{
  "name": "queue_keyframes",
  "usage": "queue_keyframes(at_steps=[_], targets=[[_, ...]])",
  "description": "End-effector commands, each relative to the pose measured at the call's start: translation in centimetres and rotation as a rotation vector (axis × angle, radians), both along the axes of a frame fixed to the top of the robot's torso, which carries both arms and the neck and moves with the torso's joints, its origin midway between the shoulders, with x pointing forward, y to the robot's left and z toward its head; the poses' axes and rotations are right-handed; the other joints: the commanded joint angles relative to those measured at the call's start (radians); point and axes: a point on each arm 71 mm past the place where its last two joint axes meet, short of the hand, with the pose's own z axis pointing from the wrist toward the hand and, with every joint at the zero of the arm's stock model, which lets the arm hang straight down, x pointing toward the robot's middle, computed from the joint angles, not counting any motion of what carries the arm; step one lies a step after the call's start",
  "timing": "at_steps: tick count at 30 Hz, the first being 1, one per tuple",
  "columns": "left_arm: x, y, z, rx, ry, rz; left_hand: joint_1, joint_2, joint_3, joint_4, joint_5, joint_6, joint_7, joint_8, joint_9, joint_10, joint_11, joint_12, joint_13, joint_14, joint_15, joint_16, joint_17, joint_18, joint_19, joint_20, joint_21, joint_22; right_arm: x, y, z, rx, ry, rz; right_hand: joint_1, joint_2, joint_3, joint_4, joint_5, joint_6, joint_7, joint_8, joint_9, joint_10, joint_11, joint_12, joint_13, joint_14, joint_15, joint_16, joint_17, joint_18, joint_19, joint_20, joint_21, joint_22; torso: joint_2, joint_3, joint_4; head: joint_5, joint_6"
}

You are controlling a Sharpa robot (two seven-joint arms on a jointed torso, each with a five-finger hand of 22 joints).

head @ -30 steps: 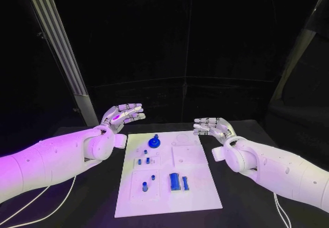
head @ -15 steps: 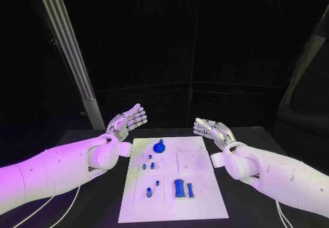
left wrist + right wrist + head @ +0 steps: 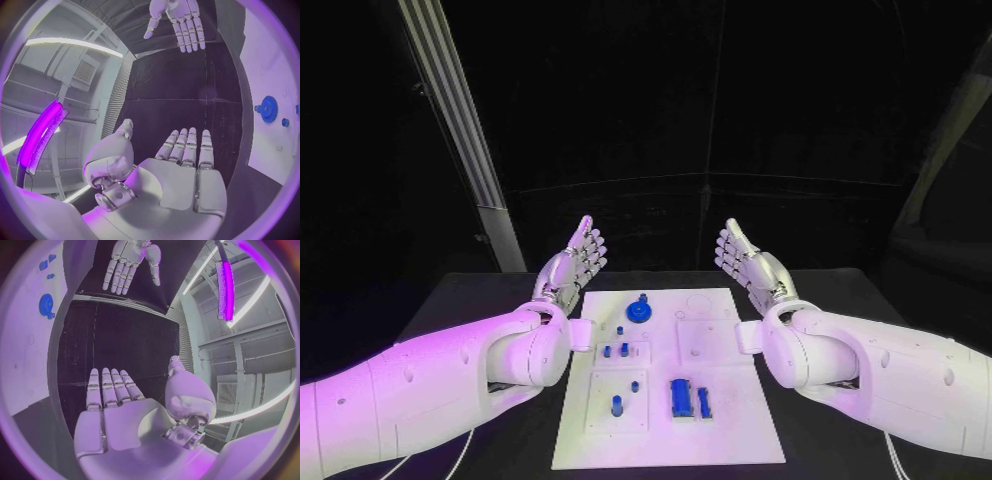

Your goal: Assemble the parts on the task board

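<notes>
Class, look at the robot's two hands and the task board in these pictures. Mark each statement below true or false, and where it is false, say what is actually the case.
1. The left hand holds a blue part. False: it holds nothing, its fingers straight and apart.
2. The right hand is off the task board, raised beside its far right corner. True.
3. A round blue gear-like part sits near the far end of the board. True.
4. The two hands are clasped together. False: they are apart, one on each side of the board, palms facing each other.
5. Two long blue parts lie side by side near the near end of the board. True.
</notes>
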Motion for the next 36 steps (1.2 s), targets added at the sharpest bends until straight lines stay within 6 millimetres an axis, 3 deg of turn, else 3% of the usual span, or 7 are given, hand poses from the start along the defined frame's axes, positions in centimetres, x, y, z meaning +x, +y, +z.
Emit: queue_keyframes(at_steps=[1,3,24,25,27,31,36], targets=[[-0.47,0.31,0.55,0.118,-0.040,0.097,-0.140,0.000,-0.058,0.000,-0.008,-0.095,-0.019,-0.023,-0.002,-0.096,-0.017,-0.074,-0.002,-0.100,-0.009,-0.091,-0.002,-0.043,-0.087,-0.074,-0.014,-0.099,-0.08,-0.53,0.34,-0.003,-0.008,-0.099,-0.164,-0.004,0.084,0.001,-0.006,-0.102,-0.024,-0.004,-0.004,-0.117,-0.009,-0.007,-0.002,-0.123,-0.003,-0.005,-0.002,-0.076,-0.107,-0.043,-0.007,-0.036,0.000,0.0002,0.0004,0.000,0.000],[-0.67,0.24,0.68,0.123,-0.043,0.104,-0.159,0.000,-0.058,0.000,-0.008,-0.108,-0.019,-0.023,-0.002,-0.110,-0.017,-0.074,-0.002,-0.114,-0.009,-0.091,-0.002,-0.043,-0.099,-0.074,-0.014,-0.099,-0.08,-0.53,0.34,-0.003,-0.008,-0.099,-0.188,-0.004,0.084,0.001,-0.006,-0.117,-0.024,-0.004,-0.004,-0.135,-0.009,-0.007,-0.002,-0.142,-0.003,-0.005,-0.002,-0.076,-0.123,-0.043,-0.007,-0.110,0.000,0.0002,0.0004,0.000,0.000],[-0.80,0.19,0.77,0.126,-0.045,0.109,-0.314,0.000,-0.058,0.000,-0.008,-0.210,-0.019,-0.023,-0.002,-0.212,-0.017,-0.074,-0.002,-0.221,-0.009,-0.091,-0.002,-0.043,-0.193,-0.074,-0.014,-0.099,-0.08,-0.53,0.34,-0.003,-0.008,-0.099,-0.368,-0.004,0.084,0.001,-0.006,-0.225,-0.024,-0.004,-0.004,-0.263,-0.009,-0.007,-0.002,-0.277,-0.003,-0.005,-0.002,-0.076,-0.240,-0.043,-0.007,-0.110,0.000,0.0002,0.0004,0.000,0.000],[-0.80,0.19,0.77,0.126,-0.045,0.109,-0.316,0.000,-0.058,0.000,-0.008,-0.211,-0.019,-0.023,-0.002,-0.215,-0.017,-0.074,-0.002,-0.224,-0.009,-0.091,-0.002,-0.043,-0.266,-0.074,-0.014,-0.099,-0.08,-0.53,0.34,-0.003,-0.008,-0.099,-0.370,-0.004,0.084,0.001,-0.006,-0.229,-0.024,-0.004,-0.004,-0.265,-0.009,-0.007,-0.002,-0.280,-0.003,-0.005,-0.002,-0.076,-0.241,-0.043,-0.007,-0.110,0.000,0.0002,0.0004,0.000,0.000],[-0.80,0.19,0.77,0.126,-0.045,0.109,-0.426,0.000,-0.058,0.000,-0.008,-0.287,-0.019,-0.023,-0.002,-0.293,-0.017,-0.074,-0.002,-0.304,-0.009,-0.091,-0.002,-0.043,-0.266,-0.074,-0.014,-0.099,-0.08,-0.53,0.34,-0.003,-0.008,-0.099,-0.382,-0.004,0.084,0.001,-0.006,-0.234,-0.024,-0.004,-0.004,-0.274,-0.009,-0.007,-0.002,-0.286,-0.003,-0.005,-0.002,-0.076,-0.248,-0.043,-0.007,-0.110,0.000,0.0002,0.0004,0.000,0.000],[-0.80,0.19,0.77,0.126,-0.045,0.109,-0.426,0.000,-0.058,0.000,-0.008,-0.287,-0.019,-0.023,-0.002,-0.293,-0.017,-0.074,-0.002,-0.304,-0.009,-0.091,-0.002,-0.043,-0.266,-0.074,-0.014,-0.099,-0.08,-0.53,0.34,-0.003,-0.008,-0.099,-0.502,-0.004,0.084,0.001,-0.006,-0.311,-0.024,-0.004,-0.004,-0.360,-0.009,-0.007,-0.002,-0.377,-0.003,-0.005,-0.002,-0.076,-0.328,-0.043,-0.007,-0.110,0.000,0.0002,0.0004,0.000,0.000],[-0.80,0.19,0.77,0.126,-0.045,0.109,-0.426,0.000,-0.058,0.000,-0.008,-0.287,-0.019,-0.023,-0.002,-0.293,-0.017,-0.074,-0.002,-0.304,-0.009,-0.091,-0.002,-0.043,-0.266,-0.074,-0.014,-0.099,-0.08,-0.53,0.34,-0.003,-0.008,-0.099,-0.502,-0.004,0.084,0.001,-0.006,-0.311,-0.024,-0.004,-0.004,-0.360,-0.009,-0.007,-0.002,-0.377,-0.003,-0.005,-0.002,-0.076,-0.328,-0.043,-0.007,-0.110,0.000,0.0002,0.0004,0.000,0.000]])
